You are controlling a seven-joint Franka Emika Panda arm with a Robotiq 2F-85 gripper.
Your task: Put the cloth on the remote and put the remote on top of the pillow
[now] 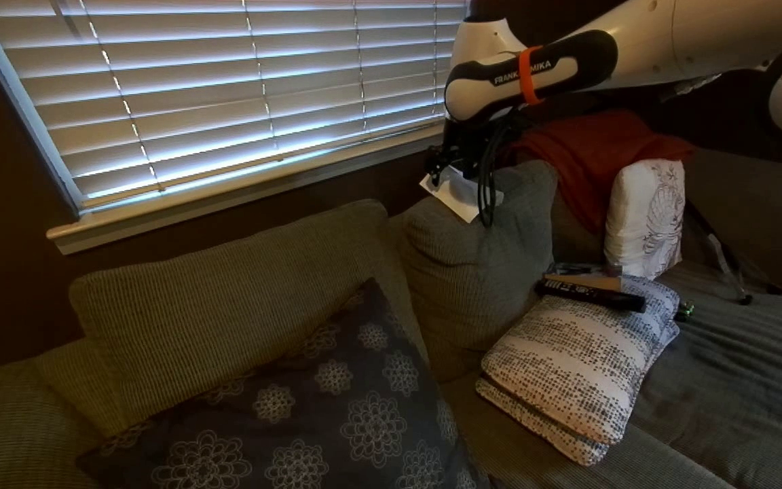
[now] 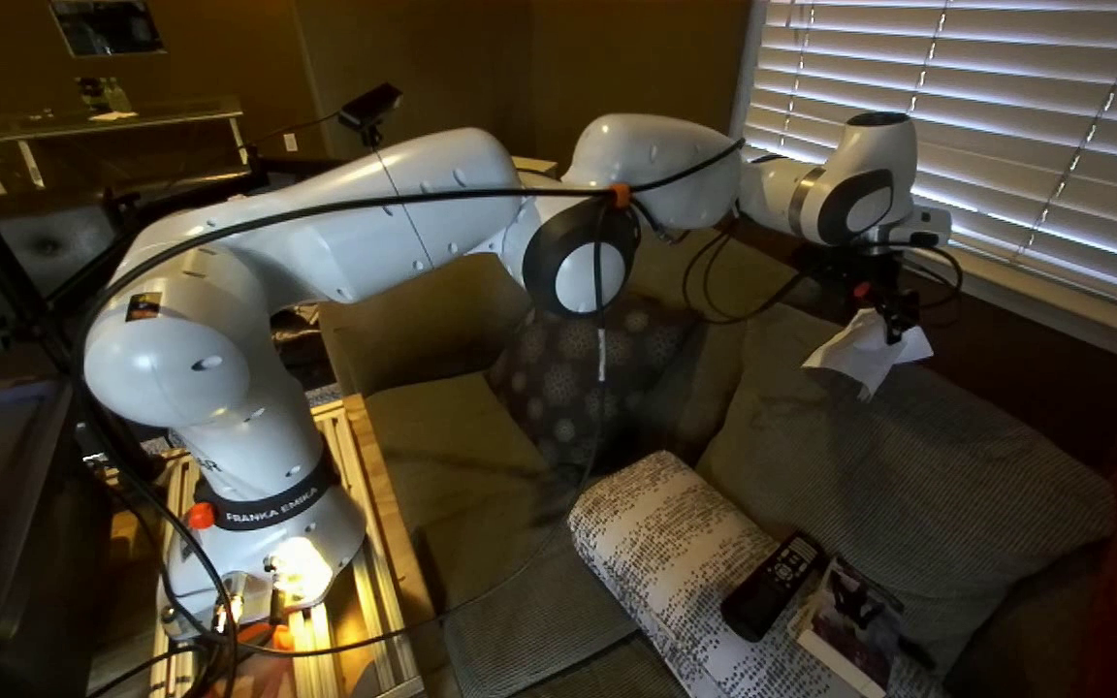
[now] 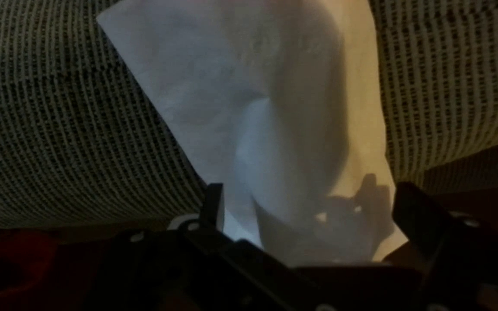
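Observation:
The cloth, a thin pale sheet with a raised fold, lies draped on top of a grey-green back cushion of the sofa. My gripper is just over it, open, its two fingers far apart with the cloth's near part showing between them. Neither finger is seen closed on the fabric. In both exterior views a black remote rests on the speckled black-and-white pillow, well away from the gripper. That pillow sits on the sofa seat, with another layer beneath it.
Beside the remote on the pillow is a picture-covered flat item. A dark flower-patterned cushion leans on the sofa. Behind stand a red blanket and a white printed cushion. The windowsill and blinds run close behind the gripper.

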